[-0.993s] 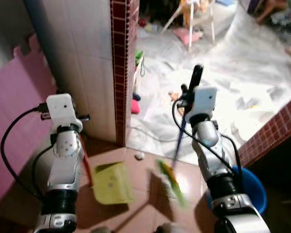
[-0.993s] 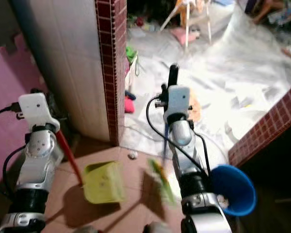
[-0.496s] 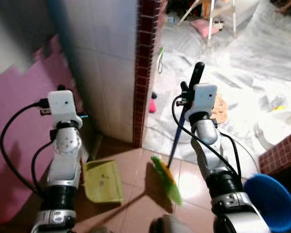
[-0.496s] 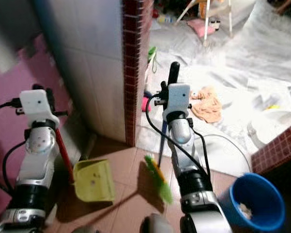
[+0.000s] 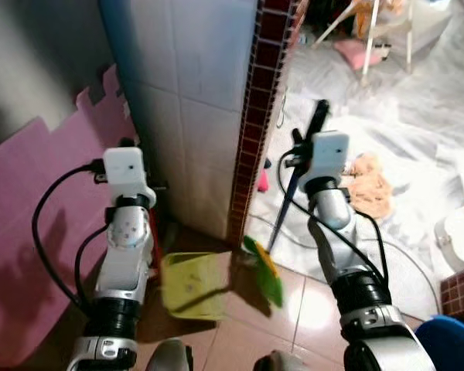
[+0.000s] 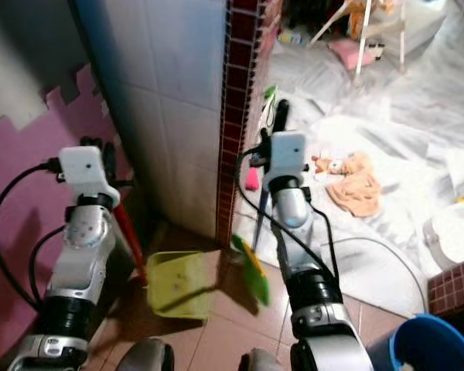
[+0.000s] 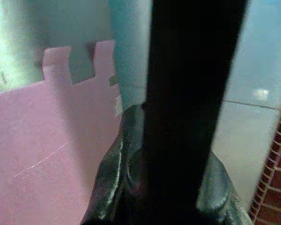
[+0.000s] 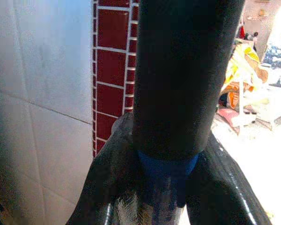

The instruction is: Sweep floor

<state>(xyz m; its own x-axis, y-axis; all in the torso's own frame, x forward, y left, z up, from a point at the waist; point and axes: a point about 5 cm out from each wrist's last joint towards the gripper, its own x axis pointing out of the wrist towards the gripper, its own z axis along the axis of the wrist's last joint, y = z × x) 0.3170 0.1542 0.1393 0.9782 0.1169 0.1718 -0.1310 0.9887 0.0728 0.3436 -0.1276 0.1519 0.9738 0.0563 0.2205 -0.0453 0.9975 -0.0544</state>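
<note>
With each tool clamped, right tool on the broom and left tool on the dustpan, both have been brought closer beside the tiled corner, so debris transfer seems imminent.

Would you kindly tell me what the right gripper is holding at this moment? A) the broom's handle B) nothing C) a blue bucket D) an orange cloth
A: the right gripper is closed around the broom's handle, whose green head rests beside the yellow dustpan.
</note>
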